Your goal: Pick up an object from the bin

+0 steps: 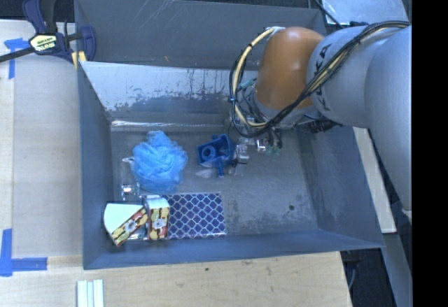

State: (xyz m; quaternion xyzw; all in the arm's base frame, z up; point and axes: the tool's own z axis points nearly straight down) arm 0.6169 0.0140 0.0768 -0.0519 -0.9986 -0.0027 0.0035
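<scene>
Pincer: the gripper sits low near the bin's middle. The wrist hides it, so I cannot tell how open it is or whether it holds anything.
Nearest thing: a small dark-blue plastic piece lies just beside it; whether they touch is unclear.
Further out: a light-blue puff, a patterned blue square and yellow-and-white packets lie in the front corner.
Risk: the odd-shaped piece may skid or tip away if nudged from one side, and end up against the puff.
Room: bare floor opens toward the arm's side, while the bin's back wall slopes close behind the wrist.
</scene>
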